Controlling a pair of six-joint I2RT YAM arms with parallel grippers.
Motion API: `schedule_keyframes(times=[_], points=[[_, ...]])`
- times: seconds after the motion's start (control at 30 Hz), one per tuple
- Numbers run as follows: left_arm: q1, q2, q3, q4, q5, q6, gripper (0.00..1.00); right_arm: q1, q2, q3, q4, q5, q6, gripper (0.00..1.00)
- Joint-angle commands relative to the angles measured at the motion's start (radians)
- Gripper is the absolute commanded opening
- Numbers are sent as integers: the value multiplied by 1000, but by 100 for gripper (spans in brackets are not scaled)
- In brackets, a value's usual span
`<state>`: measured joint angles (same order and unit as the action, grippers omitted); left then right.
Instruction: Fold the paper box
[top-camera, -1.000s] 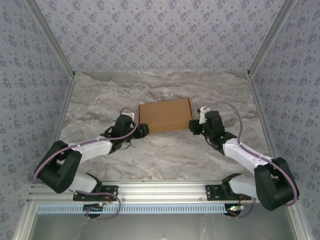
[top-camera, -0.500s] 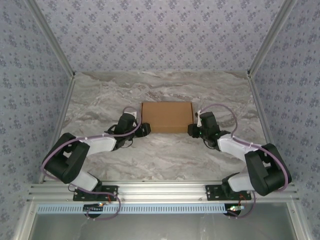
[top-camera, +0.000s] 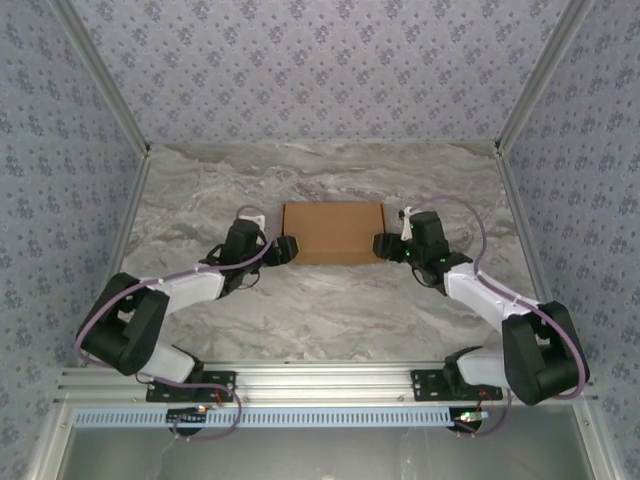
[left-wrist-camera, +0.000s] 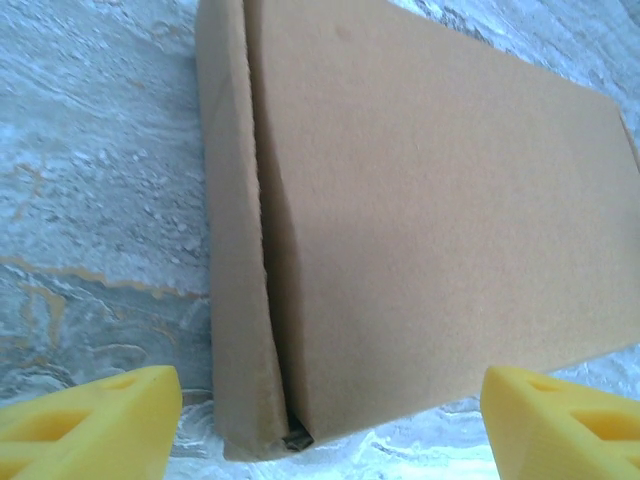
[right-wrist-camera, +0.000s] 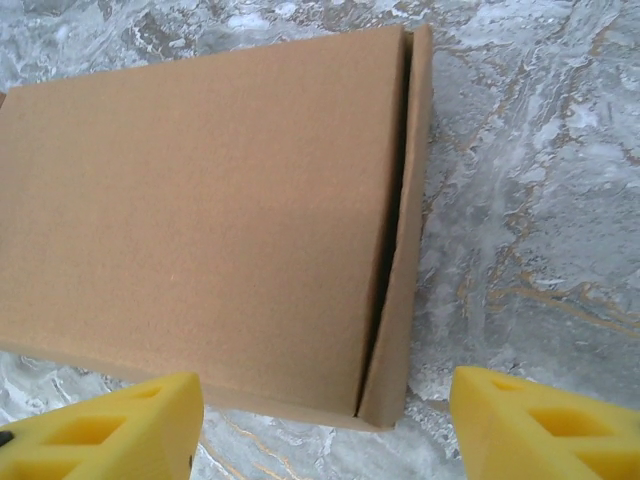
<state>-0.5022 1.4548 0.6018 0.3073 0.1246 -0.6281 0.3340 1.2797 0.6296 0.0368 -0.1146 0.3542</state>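
The paper box (top-camera: 333, 232) lies flat and closed in the middle of the marble table, a shallow brown cardboard mailer with its lid down. My left gripper (top-camera: 283, 249) stands open just off the box's near left corner (left-wrist-camera: 262, 440), its yellow fingers (left-wrist-camera: 90, 425) wide apart and holding nothing. My right gripper (top-camera: 385, 246) stands open beside the near right corner (right-wrist-camera: 385, 410), yellow fingers (right-wrist-camera: 545, 425) spread, also empty. A narrow gap shows between lid and side wall at both ends of the paper box (right-wrist-camera: 200, 210).
The grey-veined marble table (top-camera: 330, 310) is bounded by patterned walls (top-camera: 320, 70) at the back and sides. An aluminium rail (top-camera: 320, 385) with both arm bases runs along the near edge.
Both grippers have opened wider and let go of the box. The box has turned from slightly tilted to square on the table and now lies still.
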Motion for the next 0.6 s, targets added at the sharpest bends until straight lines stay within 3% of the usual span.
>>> schedule_keyframes(times=[0.0, 0.33, 0.57], points=[[21, -2, 41, -13, 30, 23, 79, -24, 43, 47, -37, -46, 8, 69], [37, 180, 173, 14, 149, -7, 76, -40, 263, 168, 14, -152, 67, 68], [54, 262, 252, 20, 166, -8, 74, -40, 341, 217, 56, -158, 83, 65]])
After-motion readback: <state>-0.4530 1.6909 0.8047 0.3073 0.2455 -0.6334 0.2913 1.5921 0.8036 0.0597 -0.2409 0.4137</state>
